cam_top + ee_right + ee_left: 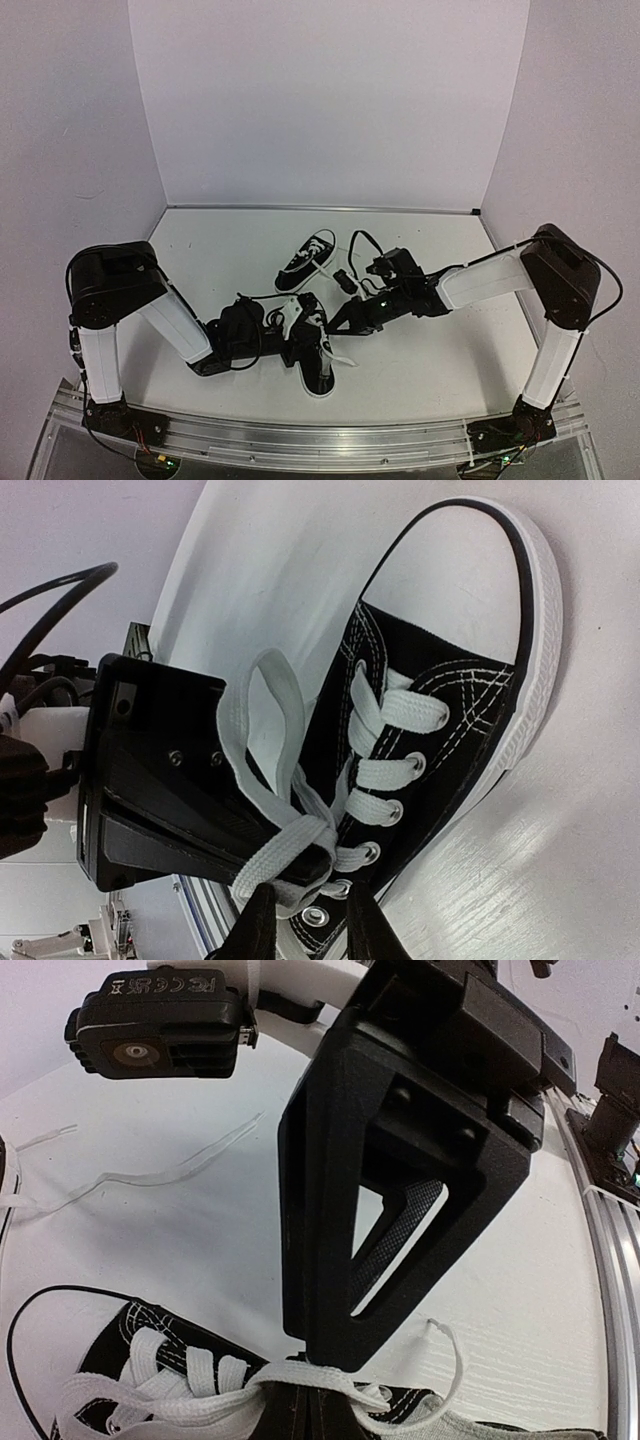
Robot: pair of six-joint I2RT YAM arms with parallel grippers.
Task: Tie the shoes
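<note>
The near shoe [318, 362] lay on the table [430, 370] between the two arms, with its toe toward the far side. The far shoe [307, 262] sat just beyond it, apart from both grippers. The left gripper [300, 852] looked clenched on the lace [275, 695] by the top eyelets, and a loop stood up from its tip. The right gripper [310, 920] hung at the same crossing with its jaws a little apart. The lace ran down between them and was not plainly pinched.

The shoe seemed small and light, so a hard pull would likely drag or tip it despite the rubber sole. The lace was flat, limp and woven, and it would probably slip through smooth pads and hold no shape. The best hold seemed to be close to the crossing, with the lace flat across the pads and both pulls even, opposed and low.
</note>
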